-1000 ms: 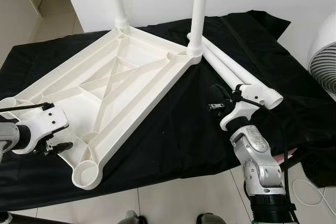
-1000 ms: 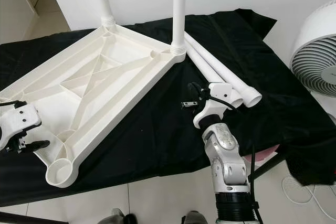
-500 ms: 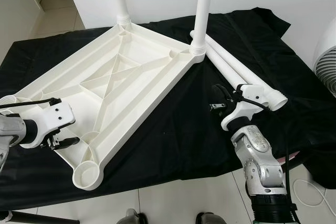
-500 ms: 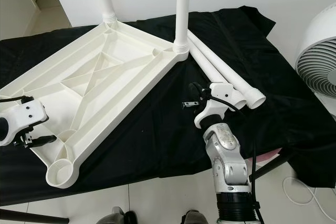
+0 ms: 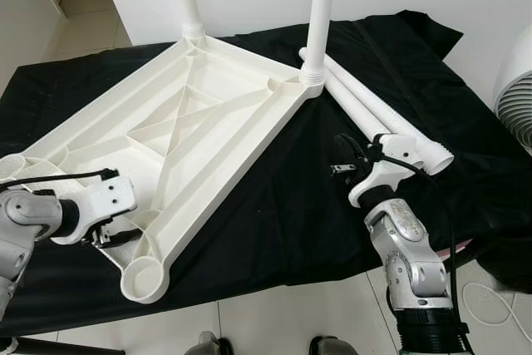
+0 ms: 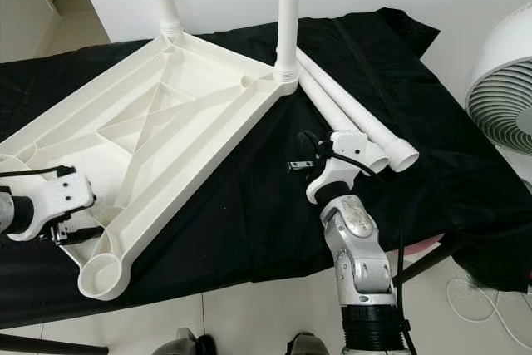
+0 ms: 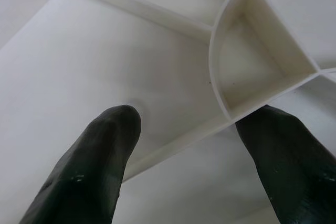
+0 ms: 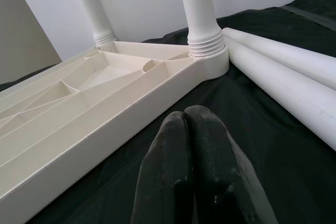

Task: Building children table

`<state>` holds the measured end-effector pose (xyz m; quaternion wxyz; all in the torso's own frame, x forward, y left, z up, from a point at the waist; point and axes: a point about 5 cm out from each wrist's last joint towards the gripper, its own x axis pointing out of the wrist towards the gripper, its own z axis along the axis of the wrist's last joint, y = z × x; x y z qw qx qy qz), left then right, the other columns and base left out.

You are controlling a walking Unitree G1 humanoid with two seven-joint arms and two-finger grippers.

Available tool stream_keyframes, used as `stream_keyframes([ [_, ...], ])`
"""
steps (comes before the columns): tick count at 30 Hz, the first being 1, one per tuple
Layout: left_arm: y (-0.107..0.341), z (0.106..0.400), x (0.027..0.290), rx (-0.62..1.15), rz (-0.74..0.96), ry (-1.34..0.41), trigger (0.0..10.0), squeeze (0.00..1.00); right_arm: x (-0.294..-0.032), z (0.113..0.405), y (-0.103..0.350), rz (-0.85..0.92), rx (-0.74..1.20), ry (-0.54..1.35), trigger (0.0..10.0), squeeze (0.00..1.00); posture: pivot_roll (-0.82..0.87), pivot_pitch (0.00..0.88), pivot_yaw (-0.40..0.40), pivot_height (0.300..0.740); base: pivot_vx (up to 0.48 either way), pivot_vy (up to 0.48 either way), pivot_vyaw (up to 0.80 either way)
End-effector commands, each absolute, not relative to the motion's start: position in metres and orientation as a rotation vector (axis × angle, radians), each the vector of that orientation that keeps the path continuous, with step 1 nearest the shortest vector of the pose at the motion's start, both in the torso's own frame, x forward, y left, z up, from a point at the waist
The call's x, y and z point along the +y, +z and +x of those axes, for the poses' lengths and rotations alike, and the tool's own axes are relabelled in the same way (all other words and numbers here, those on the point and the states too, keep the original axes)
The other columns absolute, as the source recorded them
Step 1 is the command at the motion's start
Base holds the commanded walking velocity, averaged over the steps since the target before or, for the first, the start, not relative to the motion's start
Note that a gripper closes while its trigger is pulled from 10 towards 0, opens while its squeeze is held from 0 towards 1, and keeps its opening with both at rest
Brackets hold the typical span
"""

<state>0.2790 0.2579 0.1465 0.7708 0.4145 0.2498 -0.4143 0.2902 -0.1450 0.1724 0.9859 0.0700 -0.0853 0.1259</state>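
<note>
The white children's table top lies upside down on a black cloth, ribs facing up. Two white legs stand screwed into its far corners. Two loose legs lie side by side on the cloth to the right. My left gripper is at the top's near-left edge, beside an empty corner socket. It is open, its fingers either side of a rib. My right gripper is shut and holds nothing, low over the cloth next to the loose legs, its fingers pointing at the near upright leg.
A white fan stands off the table to the right. The cloth-covered table ends close in front of me, with tiled floor below. A white wall rises behind the table.
My left gripper has moved right, in over the near-left edge of the table top. The right arm has held still. The camera has shifted a little.
</note>
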Motion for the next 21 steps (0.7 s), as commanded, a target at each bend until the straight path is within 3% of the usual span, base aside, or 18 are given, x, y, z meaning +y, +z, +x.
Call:
stream_keyframes([
  [1,0.1369,0.2767,0.2507,0.555,0.908,-0.929,6.8,0.00,-0.1443,0.2907,0.1727,0.145,-0.175,0.256,10.0,0.00,-0.12,0.104,0.095,0.740,0.000,0.000,0.00],
  [3,0.1359,0.2765,0.2490,0.557,0.904,-0.941,6.8,0.00,-0.1446,0.2906,0.1728,0.144,-0.176,0.254,10.0,0.00,-0.12,0.104,0.095,0.740,0.000,0.000,0.00],
  [4,0.1356,0.2771,0.2484,0.557,0.901,-0.944,0.0,0.00,-0.1449,0.2903,0.1727,0.145,-0.177,0.251,10.0,0.00,-0.12,0.103,0.102,0.740,0.000,0.000,0.00],
  [21,0.1388,0.2698,0.2482,0.567,0.840,-0.971,0.0,0.00,-0.1430,0.2913,0.1726,0.150,-0.181,0.248,10.0,0.00,-0.12,0.098,0.107,0.740,0.000,0.000,0.00],
])
